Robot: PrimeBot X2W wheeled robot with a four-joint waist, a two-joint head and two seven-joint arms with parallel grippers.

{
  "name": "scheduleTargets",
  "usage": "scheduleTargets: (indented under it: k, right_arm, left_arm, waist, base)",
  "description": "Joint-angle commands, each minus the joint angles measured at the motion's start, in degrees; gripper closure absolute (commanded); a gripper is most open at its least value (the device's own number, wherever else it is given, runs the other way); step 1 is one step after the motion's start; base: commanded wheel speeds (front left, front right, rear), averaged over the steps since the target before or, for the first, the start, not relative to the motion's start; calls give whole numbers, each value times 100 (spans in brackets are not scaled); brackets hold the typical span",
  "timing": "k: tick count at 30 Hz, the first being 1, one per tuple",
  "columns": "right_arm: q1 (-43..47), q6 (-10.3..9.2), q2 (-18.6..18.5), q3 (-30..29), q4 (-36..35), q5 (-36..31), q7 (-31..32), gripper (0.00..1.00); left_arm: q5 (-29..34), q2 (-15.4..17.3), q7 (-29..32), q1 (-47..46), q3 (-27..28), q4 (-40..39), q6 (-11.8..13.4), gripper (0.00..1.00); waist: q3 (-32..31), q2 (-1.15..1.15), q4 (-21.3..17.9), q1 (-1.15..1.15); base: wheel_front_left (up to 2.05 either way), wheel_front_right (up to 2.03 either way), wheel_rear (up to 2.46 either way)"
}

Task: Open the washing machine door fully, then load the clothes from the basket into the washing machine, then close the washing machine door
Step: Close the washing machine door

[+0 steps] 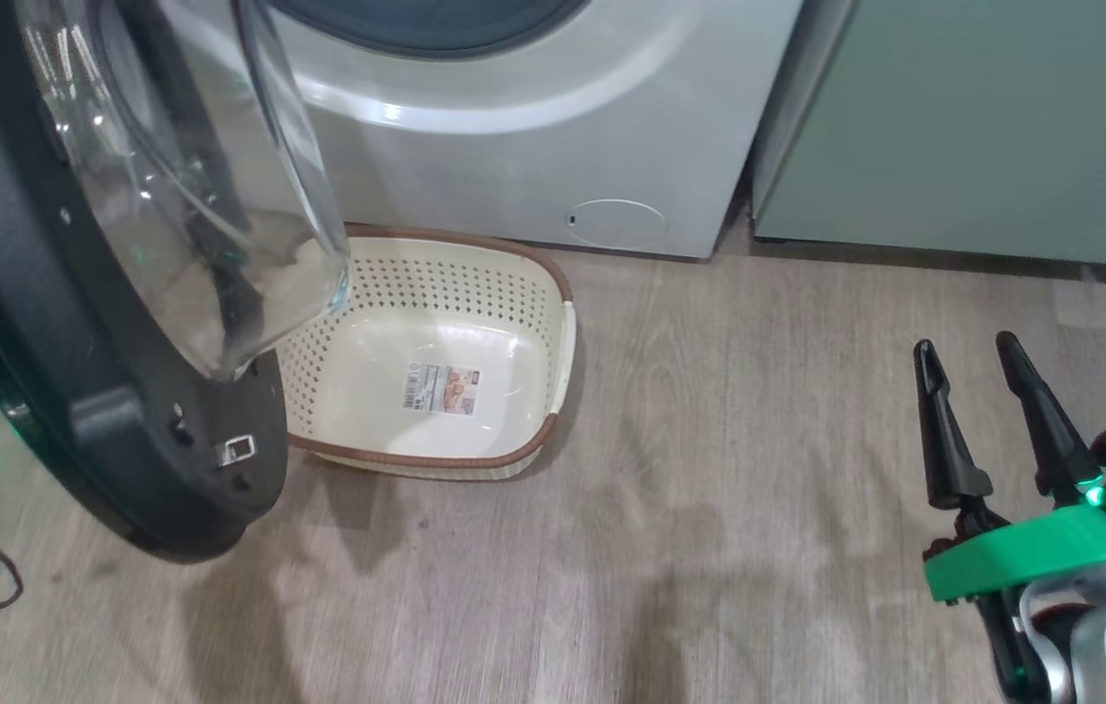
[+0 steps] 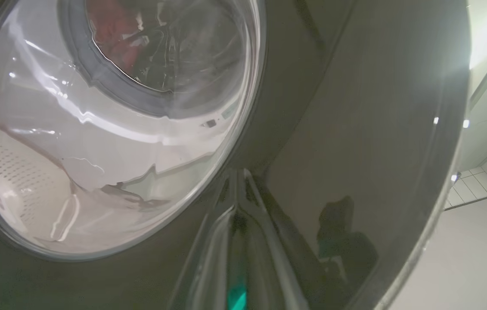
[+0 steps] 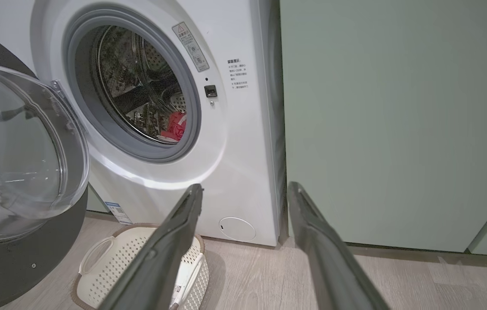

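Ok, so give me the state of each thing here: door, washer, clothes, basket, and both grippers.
washing machine door: open, swung out wide.
washing machine: drum mouth uncovered.
clothes: red, inside the drum.
basket: on the floor, empty.
left gripper: shut, at the door's black outer face.
right gripper: open, holding nothing.

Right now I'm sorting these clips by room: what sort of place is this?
Probably a home laundry corner: a white front-loading washing machine, its round black-rimmed glass door open, a cream perforated plastic basket on the floor, pale green cabinets alongside.
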Motion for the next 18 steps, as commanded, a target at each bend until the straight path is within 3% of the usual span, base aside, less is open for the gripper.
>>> scheduleTargets:
  k: [1,14,15,16,18]
  right_arm:
    - [-226,0,-64,162,-146,48,-72,0]
    - [-218,0,-64,139,-54,93,-161,0]
    - [-215,0,-64,141,-50,89,-161,0]
    - [-210,0,-64,138,-48,86,-160,0]
    - [-191,0,-64,133,-45,84,-153,0]
  left_arm:
    - [41,224,8,-132,257,-222,10,100]
    - [-2,79,-124,-22,442,-260,-9,100]
    - [-19,41,-157,1,482,-263,-13,68]
    - [-63,-14,-198,22,541,-269,-18,0]
    - [-137,-116,-287,95,684,-287,-29,0]
  waist:
    - [3,0,-96,0]
    - [-33,0,-28,0]
    - [-49,0,-1,0]
    - [-64,0,31,0]
    - [-95,0,105,0]
  base:
    - [0,0,0]
    - [0,0,0]
    - [0,0,0]
    - [0,0,0]
    - [0,0,0]
